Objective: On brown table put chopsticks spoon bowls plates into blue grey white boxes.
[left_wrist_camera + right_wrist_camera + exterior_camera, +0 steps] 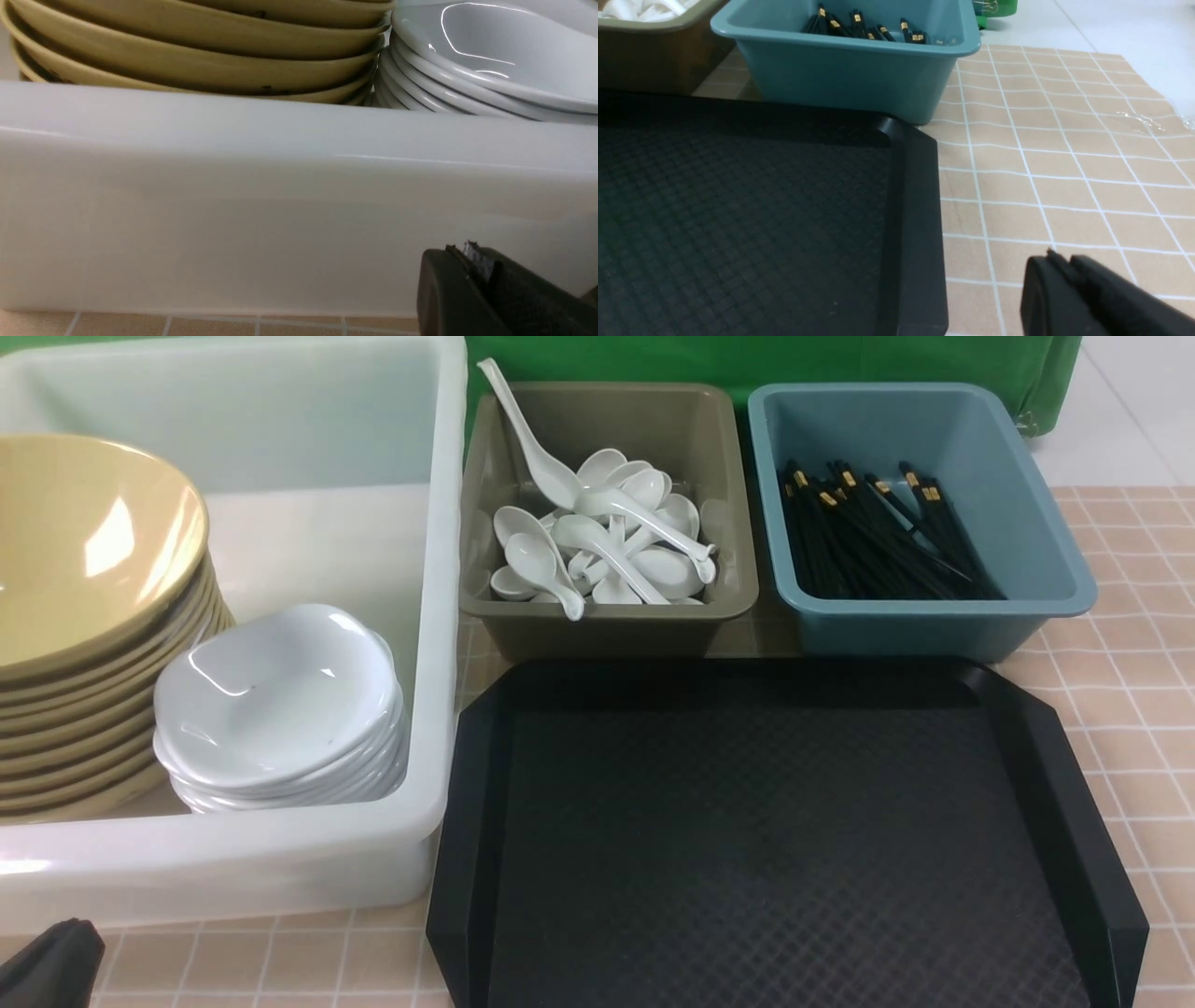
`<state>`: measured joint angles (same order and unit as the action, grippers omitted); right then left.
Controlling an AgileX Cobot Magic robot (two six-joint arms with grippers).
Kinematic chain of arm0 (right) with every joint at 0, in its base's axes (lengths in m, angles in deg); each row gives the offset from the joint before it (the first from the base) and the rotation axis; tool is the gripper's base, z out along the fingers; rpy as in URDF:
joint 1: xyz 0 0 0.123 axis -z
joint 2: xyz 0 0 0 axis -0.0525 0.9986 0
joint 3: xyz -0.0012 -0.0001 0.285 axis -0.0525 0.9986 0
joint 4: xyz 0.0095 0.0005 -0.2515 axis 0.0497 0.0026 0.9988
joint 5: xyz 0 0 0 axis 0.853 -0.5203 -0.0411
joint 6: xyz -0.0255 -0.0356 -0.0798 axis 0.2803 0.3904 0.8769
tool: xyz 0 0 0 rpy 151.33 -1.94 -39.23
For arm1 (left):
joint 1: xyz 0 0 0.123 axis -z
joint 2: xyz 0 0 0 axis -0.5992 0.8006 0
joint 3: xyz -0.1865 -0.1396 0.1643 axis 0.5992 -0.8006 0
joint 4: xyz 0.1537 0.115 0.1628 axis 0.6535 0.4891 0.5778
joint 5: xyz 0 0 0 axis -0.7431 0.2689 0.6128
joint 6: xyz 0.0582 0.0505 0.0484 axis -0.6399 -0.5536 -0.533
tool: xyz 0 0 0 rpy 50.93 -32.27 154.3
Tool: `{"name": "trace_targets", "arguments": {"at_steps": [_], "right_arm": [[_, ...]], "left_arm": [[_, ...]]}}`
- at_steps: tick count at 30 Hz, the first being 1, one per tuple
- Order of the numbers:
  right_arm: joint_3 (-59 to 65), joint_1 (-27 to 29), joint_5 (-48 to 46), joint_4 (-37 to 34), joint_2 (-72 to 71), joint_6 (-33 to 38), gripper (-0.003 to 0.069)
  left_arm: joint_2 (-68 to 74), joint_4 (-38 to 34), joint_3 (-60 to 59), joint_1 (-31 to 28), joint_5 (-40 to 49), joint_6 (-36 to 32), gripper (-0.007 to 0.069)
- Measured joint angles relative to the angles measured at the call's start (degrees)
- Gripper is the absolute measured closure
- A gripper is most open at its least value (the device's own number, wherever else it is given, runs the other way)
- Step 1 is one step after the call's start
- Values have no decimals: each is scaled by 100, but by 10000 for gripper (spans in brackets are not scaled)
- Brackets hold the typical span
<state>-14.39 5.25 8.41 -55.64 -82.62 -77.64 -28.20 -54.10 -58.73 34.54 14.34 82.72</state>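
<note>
**Tableware Sitting Sorted in Tubs**

Bowls (84,616) and plates (280,709) are sitting in the white box (439,616), spoons (607,537) in grey (607,625), chopsticks (878,537) in blue (934,625). Left gripper (467,261) and right gripper (1064,263) are clenched, grasping nothing, low over the brown table (1130,709).

Matte black left gripper (472,261) (grey pad lining its jaws).

lab mock-up | green backdrop (766,359) | tile-print table cover (1130,709)
</note>
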Motion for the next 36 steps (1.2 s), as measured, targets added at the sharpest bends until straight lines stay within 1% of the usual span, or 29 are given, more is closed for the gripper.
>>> {"name": "trace_targets", "arguments": {"at_steps": [8,36], "right_arm": [[0,0,0,0,0,0,559],[0,0,0,0,0,0,531]], "left_arm": [[0,-132,4,0,7,31,617],[0,-149,4,0,-29,0,617]]}}
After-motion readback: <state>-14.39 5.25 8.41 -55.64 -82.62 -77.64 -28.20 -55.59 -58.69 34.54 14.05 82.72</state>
